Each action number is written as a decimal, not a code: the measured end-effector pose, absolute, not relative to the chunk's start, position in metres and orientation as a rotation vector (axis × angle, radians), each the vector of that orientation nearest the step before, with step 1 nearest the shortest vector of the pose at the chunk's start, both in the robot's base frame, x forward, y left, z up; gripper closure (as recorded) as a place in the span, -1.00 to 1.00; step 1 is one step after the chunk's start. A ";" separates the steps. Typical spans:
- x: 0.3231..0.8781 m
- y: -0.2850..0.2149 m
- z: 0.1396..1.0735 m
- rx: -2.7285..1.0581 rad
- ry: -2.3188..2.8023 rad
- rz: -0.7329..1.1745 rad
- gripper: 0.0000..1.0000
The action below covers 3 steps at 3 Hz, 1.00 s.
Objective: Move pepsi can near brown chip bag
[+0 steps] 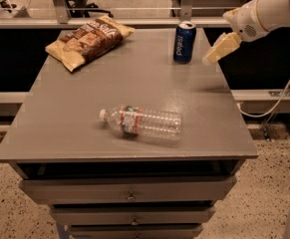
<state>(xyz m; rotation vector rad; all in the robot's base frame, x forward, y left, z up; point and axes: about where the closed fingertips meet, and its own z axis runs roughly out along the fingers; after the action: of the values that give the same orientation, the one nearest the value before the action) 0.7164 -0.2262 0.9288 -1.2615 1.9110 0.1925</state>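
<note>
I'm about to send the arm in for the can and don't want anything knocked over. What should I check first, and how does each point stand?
1. Pepsi can upright on the table, near the far edge: ok.
2. Gripper beside the can, on its right in the view, not touching it: ok.
3. Gripper lined up with the can for a grasp: cannot tell.
4. Chip bag in view, lying flat at the far left corner: ok.
5. Nothing stands between can and bag: ok.
6. Water bottle lies on its side nearer the front, off that line: ok.
</note>
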 end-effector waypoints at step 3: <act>0.782 -0.157 0.885 -1.028 1.819 0.528 -1.00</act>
<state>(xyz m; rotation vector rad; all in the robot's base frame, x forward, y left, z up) 0.7817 -0.1570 0.8848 -1.0279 1.8188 0.5276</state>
